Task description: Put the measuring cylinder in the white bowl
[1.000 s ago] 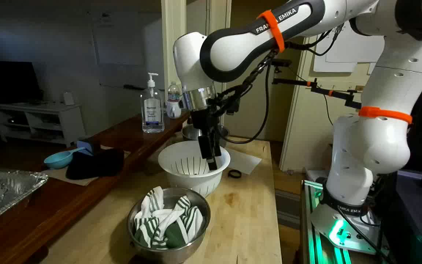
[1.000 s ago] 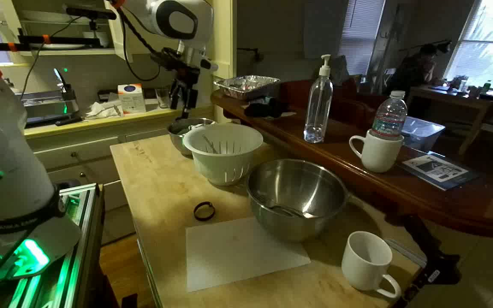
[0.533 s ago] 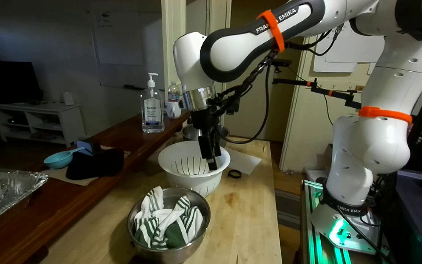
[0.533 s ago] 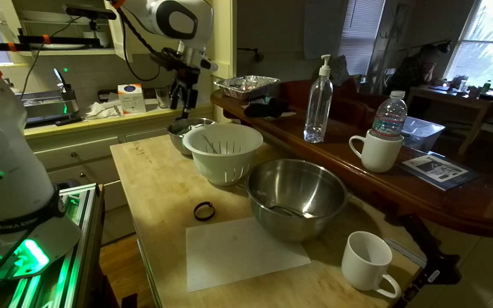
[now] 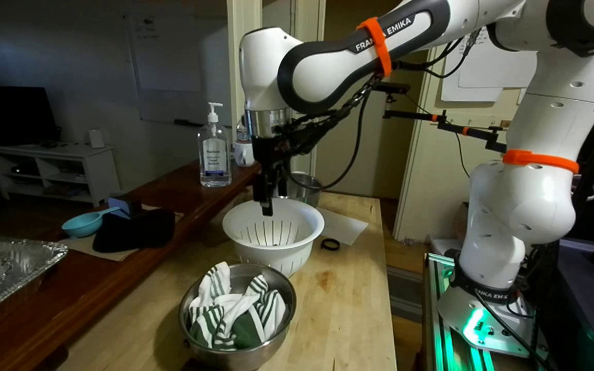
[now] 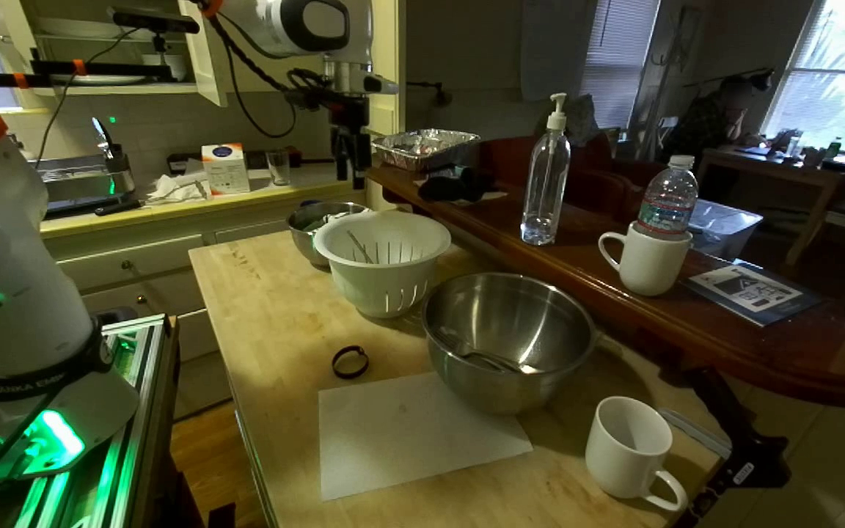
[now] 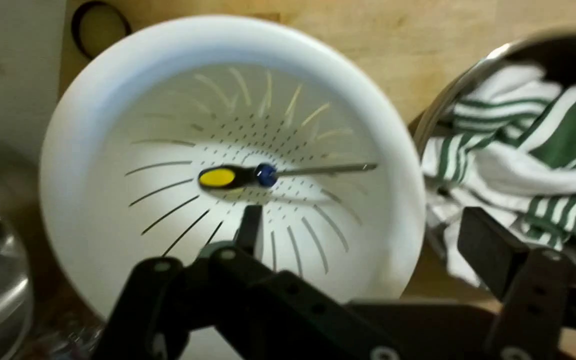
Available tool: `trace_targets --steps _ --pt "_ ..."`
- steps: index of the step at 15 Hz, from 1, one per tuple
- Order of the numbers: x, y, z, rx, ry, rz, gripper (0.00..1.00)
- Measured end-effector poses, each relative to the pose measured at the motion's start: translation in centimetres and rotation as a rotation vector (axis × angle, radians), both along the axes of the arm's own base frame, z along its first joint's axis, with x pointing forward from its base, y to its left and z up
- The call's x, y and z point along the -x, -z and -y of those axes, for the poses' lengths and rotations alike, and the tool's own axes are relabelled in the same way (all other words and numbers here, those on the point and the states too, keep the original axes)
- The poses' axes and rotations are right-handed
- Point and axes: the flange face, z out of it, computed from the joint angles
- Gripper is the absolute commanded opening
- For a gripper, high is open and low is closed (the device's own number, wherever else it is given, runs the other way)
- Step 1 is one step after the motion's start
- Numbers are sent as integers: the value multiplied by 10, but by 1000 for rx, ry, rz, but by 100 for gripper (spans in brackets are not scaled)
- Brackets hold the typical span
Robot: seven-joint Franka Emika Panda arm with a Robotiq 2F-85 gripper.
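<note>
- Nearest in an exterior view, a steel bowl (image 5: 245, 359) heaped with striped cloth (image 5: 237, 309) stands on the desk (image 5: 348, 304); a broad strip of pale wood runs from it to the desk's long edge.
- Left of it, a foil tray (image 5: 23, 252) sits on the raised brown ledge (image 5: 178, 188), partly cut off by the border of that view.
- Beyond the tray, also up on the ledge, is the measuring cylinder (image 5: 81, 224), close beside a soft black item (image 5: 137, 232) and well apart from the pincer and the white bowl (image 5: 263, 257).
- Past the striped cloth, the white bowl stands upright on the desk; a screwdriver (image 7: 238, 176) lies inside it.
- The pincer (image 7: 369, 239) hangs above the bowls, its fingers well apart. In the wrist view the gap spans the white bowl's rim, one finger before its inside, the other before the cloth.
- Farther back, a black ring (image 5: 330, 249) lies between the white bowl and the desk's long edge.
- Beyond it, a plain steel bowl (image 6: 496, 392) covers a corner of a white sheet (image 6: 408, 440).
- A pump bottle (image 5: 214, 162) stands upright on the ledge.
</note>
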Motion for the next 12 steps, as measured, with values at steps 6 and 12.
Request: trace_targets --steps 6,12 --pt "-69 -61 35 146 -139 213 100" --pt "-107 -121 60 110 -481 264 100"
